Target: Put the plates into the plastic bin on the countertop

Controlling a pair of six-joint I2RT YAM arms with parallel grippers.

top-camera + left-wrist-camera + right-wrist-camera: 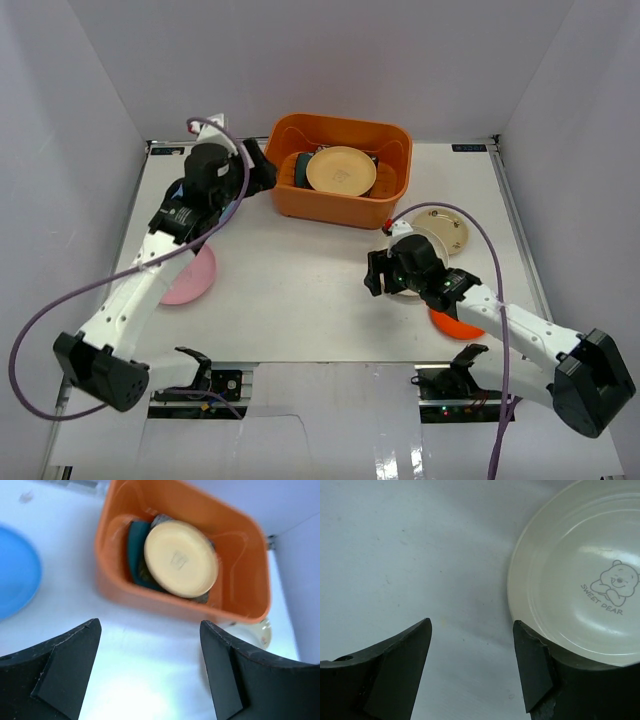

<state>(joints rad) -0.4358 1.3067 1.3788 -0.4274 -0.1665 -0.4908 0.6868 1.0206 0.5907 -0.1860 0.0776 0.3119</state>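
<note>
Going for the cream plate (580, 580)
My right pincer (471, 630) is open. The rim is at its right side; I should scoot over it.

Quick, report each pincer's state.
Left pincer: open, empty, facing the large orange plastic bin.
Right pincer: open, empty, beside the round cream bear-printed plate.

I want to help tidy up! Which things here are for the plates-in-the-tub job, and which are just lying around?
For the job: orange bin, pale yellow plate inside it; pink plate, blue plate, cream bear plate, tan plate, orange plate on the countertop.
Just lying about: teal cloth-like item in the bin.
</note>
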